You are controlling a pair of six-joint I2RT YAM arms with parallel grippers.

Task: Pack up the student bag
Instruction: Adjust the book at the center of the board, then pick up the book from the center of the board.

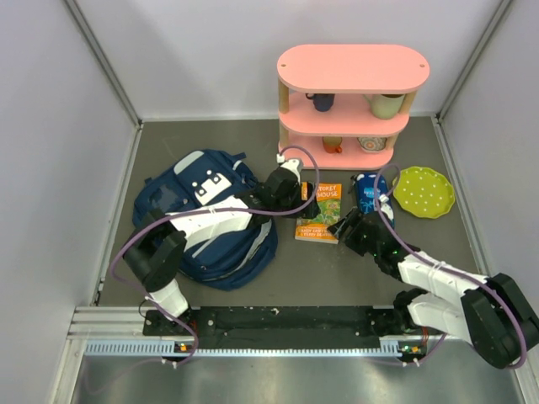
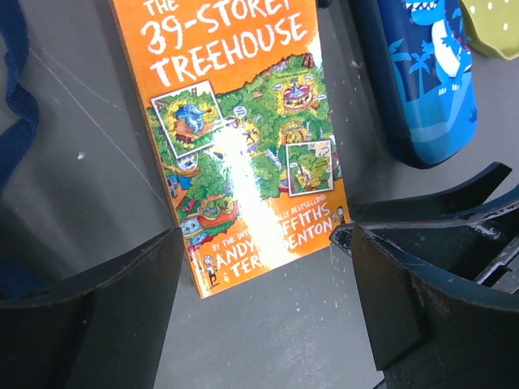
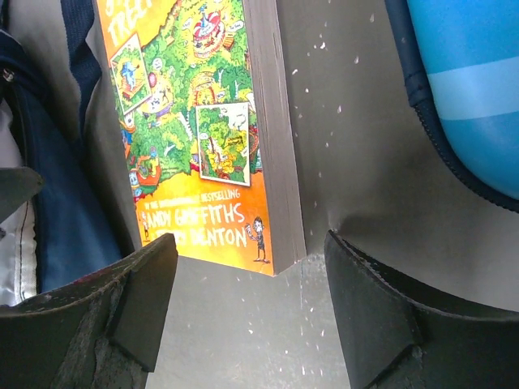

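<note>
The navy student bag [image 1: 202, 220] lies on the left of the table, with my left arm reaching across it. An orange and green paperback book [image 1: 320, 212] lies flat just right of the bag. My left gripper [image 1: 290, 195] is open and empty at the book's left side. In the left wrist view its open jaws [image 2: 259, 279] frame the book's lower edge [image 2: 235, 138]. My right gripper [image 1: 349, 225] is open and empty at the book's near right corner. In the right wrist view [image 3: 251, 300] the book [image 3: 203, 121] lies just ahead, with the bag [image 3: 49, 203] at the left.
A small blue pencil case [image 1: 366, 192] lies right of the book and also shows in both wrist views [image 2: 422, 81] [image 3: 462, 89]. A green dotted plate [image 1: 424, 192] lies further right. A pink shelf [image 1: 354, 69] with cups and bowls stands at the back.
</note>
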